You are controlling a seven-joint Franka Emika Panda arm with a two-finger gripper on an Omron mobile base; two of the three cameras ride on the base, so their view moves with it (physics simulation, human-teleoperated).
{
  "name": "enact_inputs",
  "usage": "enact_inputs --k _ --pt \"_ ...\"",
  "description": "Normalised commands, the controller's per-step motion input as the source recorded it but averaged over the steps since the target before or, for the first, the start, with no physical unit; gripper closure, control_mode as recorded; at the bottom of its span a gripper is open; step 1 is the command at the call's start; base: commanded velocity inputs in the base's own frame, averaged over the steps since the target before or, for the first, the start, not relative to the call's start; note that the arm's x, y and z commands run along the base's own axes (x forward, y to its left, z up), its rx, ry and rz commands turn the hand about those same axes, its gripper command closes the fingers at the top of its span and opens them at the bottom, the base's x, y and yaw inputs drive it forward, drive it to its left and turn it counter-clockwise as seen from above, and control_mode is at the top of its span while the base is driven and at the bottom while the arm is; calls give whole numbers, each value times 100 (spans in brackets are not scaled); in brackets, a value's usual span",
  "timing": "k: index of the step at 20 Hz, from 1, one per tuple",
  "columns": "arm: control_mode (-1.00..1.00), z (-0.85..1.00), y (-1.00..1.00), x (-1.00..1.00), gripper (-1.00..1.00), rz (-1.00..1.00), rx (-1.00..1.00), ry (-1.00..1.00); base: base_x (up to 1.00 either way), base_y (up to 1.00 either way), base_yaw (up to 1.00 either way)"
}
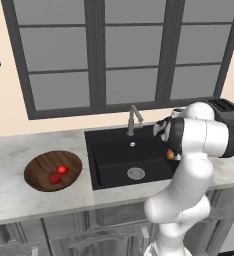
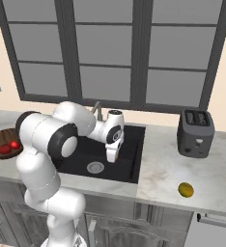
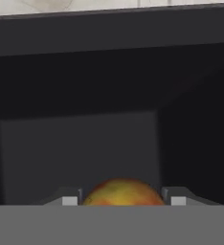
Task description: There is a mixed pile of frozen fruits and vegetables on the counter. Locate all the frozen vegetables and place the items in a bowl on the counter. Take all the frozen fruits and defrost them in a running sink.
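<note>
Tool [image 3: 121, 201] first: its two fingertips sit on either side of the orange fruit [image 3: 122, 192], closed on it at its widest part, and in the hand view the dark floor and walls of the sink [image 1: 114, 165] lie below and ahead. From the left base view the orange ball shows as a small spot by the wrist, over the right part of the basin, above the round drain [image 1: 136, 173] and off to its side. The faucet [image 1: 133, 120] stands at the back rim; whether water runs I cannot tell.

The ball looks small, light and hard, with a smooth rounded skin, so I judge it likely to roll or slip out if pinched off-centre. A hold across the middle, as here, seems the safest.

Farther out, the wooden bowl [image 1: 39, 167] rests on the worktop [image 1: 19, 200] left of the sink and holds both red vegetables [image 1: 59, 174]. The yellow-green fruit [image 2: 185, 189] lies on the worktop right of the sink, in front of the toaster [image 2: 195, 131], not yet moved.
</note>
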Motion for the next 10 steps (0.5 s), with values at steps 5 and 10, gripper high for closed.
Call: enact_inputs --k 5,10 --pt "-100 -20 1 12 100 1 0 -2 0 0 0" --pt "-100 -17 0 12 100 0 0 -2 0 0 0"
